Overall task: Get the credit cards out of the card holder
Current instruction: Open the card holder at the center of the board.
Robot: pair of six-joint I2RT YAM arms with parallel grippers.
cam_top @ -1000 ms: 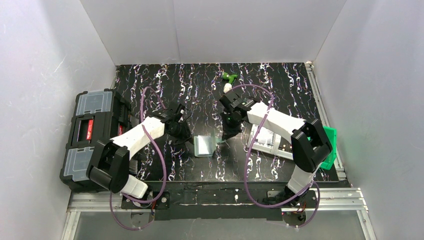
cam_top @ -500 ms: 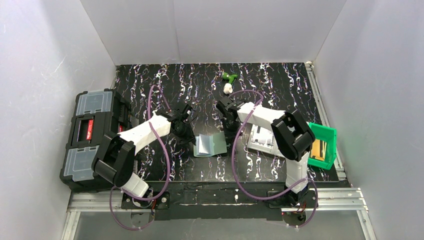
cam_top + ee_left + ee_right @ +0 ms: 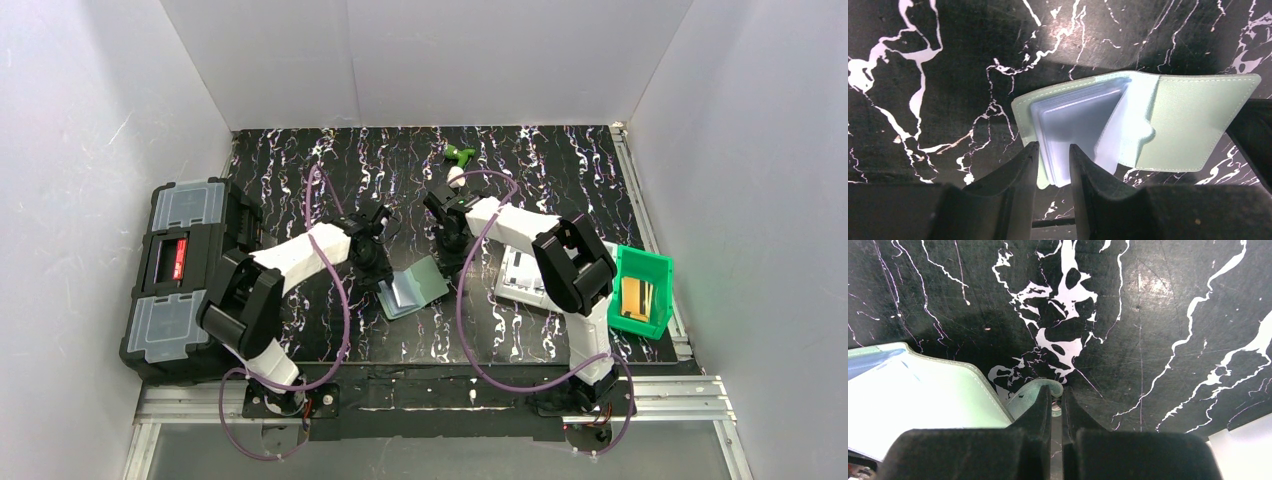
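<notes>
The card holder (image 3: pixel 415 287) lies open on the black marbled table, a pale grey-green wallet. In the left wrist view its cover (image 3: pixel 1193 122) is spread to the right and a stack of cloudy plastic sleeves (image 3: pixel 1078 120) fans up on the left. My left gripper (image 3: pixel 1053 146) straddles the near edge of that stack, and the sleeves fill the narrow gap between the fingers. My right gripper (image 3: pixel 1056 390) is shut on the holder's curled snap tab (image 3: pixel 1028 395) beside the cover (image 3: pixel 923 405). No credit cards show apart from the sleeves.
A big black toolbox (image 3: pixel 180 275) sits at the left edge. A white tray (image 3: pixel 525 275) and a green bin (image 3: pixel 642 292) stand to the right of the holder. A small green and white object (image 3: pixel 458 160) lies at the back.
My left gripper has come in to the holder's left side and its jaws have narrowed around the sleeves. The right gripper drew the tab back, and the holder swung open and turned.
</notes>
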